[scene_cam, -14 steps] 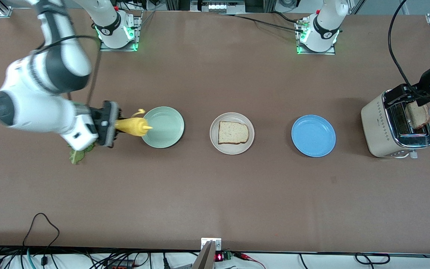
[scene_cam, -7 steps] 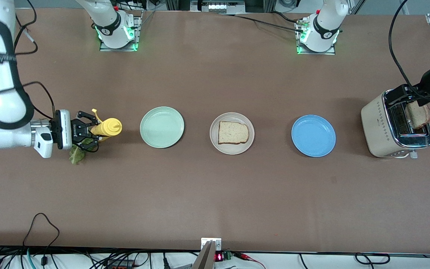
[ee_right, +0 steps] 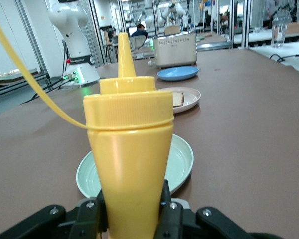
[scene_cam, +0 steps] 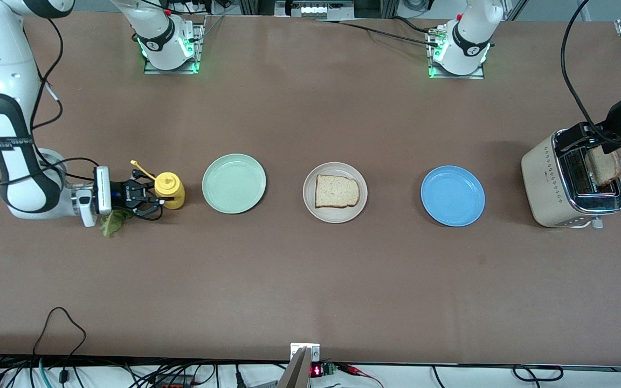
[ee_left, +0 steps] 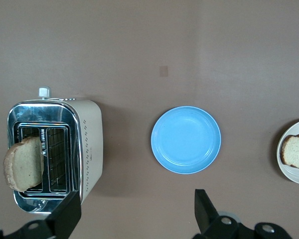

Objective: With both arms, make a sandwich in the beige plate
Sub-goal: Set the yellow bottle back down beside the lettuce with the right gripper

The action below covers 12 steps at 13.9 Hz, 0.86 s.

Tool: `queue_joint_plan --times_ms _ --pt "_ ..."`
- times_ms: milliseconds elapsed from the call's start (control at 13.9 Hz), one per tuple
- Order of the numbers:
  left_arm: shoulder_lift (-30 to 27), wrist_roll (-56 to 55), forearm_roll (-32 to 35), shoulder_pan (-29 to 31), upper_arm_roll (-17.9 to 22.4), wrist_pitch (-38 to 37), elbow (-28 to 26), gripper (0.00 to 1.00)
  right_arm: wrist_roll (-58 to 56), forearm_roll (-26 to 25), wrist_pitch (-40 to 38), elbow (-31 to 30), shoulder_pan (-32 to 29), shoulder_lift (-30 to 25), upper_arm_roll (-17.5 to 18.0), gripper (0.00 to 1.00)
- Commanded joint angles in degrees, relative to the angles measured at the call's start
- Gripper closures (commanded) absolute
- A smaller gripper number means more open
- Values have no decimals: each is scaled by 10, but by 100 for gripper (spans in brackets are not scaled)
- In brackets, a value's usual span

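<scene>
The beige plate (scene_cam: 310,200) sits mid-table with one toast slice (scene_cam: 336,191) on it; the same plate (ee_left: 289,174) and plate (ee_right: 190,99) show in both wrist views. A second toast slice (scene_cam: 603,166) sticks up from the toaster (scene_cam: 550,183). My left gripper (scene_cam: 593,137) hangs over the toaster, and its jaws (ee_left: 137,214) stand wide open and hold nothing. A green lettuce leaf (scene_cam: 110,223) lies on the table under my right gripper (scene_cam: 151,196). That gripper (ee_right: 132,204) is shut on an upright yellow squeeze bottle (ee_right: 127,164), beside the mint green plate (scene_cam: 234,183).
A blue plate (scene_cam: 452,195) lies between the beige plate and the toaster. The bottle's cap hangs off on its yellow strap (scene_cam: 137,164). Both arm bases stand along the table edge farthest from the front camera. Cables run along the nearest edge.
The right arm swung the yellow bottle back from tipped over the mint green plate to upright, lower, beside that plate. The left arm has not moved.
</scene>
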Motion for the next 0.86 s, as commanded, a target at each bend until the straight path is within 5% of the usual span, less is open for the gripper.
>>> queue_joint_plan --times_ms 0,360,648,793 --pt "2 0 2 2 -3 -7 5 0 -31 38 -33 7 -16 12 12 100" --pt "4 0 2 2 -3 -10 4 0 -41 55 -44 7 -17 28 12 98" --pt "5 0 2 3 -3 -13 3 0 -41 56 -44 8 -17 38 12 78" --pt "5 0 2 2 -4 -17 3 0 -41 56 -45 8 -17 39 12 57"
